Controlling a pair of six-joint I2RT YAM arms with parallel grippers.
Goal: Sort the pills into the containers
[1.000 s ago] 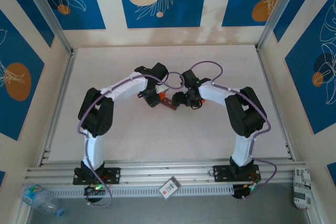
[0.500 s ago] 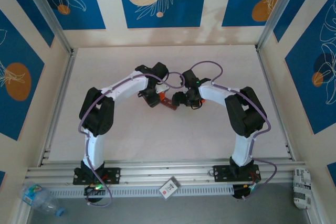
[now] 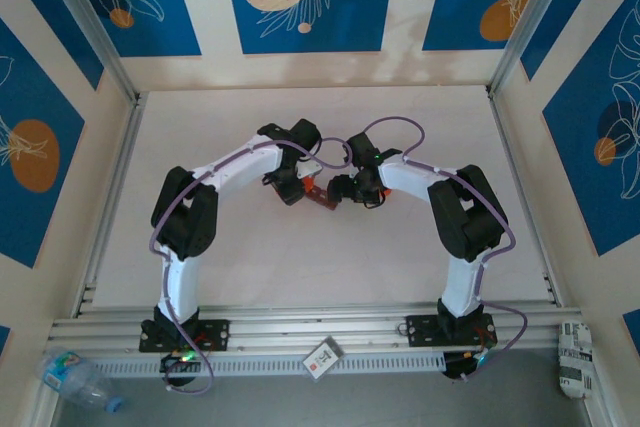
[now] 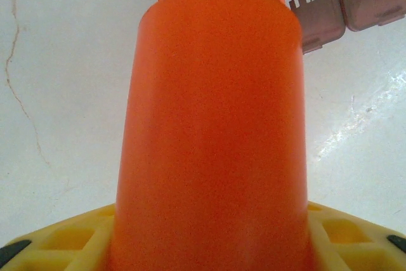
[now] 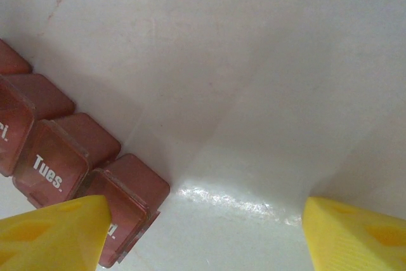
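The containers (image 5: 60, 157) are a dark reddish-brown strip of square compartments, lids marked "Tues." and "Fri.", lying on the white table at the left of the right wrist view. My right gripper (image 5: 203, 220) is open beside the strip's end, its left yellow finger (image 5: 54, 233) over the end compartment. My left gripper (image 4: 212, 226) is shut on an orange bottle (image 4: 216, 112), whose mouth points at the containers (image 4: 317, 14). In the top view the bottle (image 3: 311, 184) sits between the left gripper (image 3: 296, 187) and the right gripper (image 3: 345, 190), above the strip (image 3: 323, 200). Pills are hidden.
The white table (image 3: 330, 257) is bounded by aluminium rails at the sides and front. A small card (image 3: 322, 357) and a plastic water bottle (image 3: 75, 377) lie beyond the front rail, near the arm bases.
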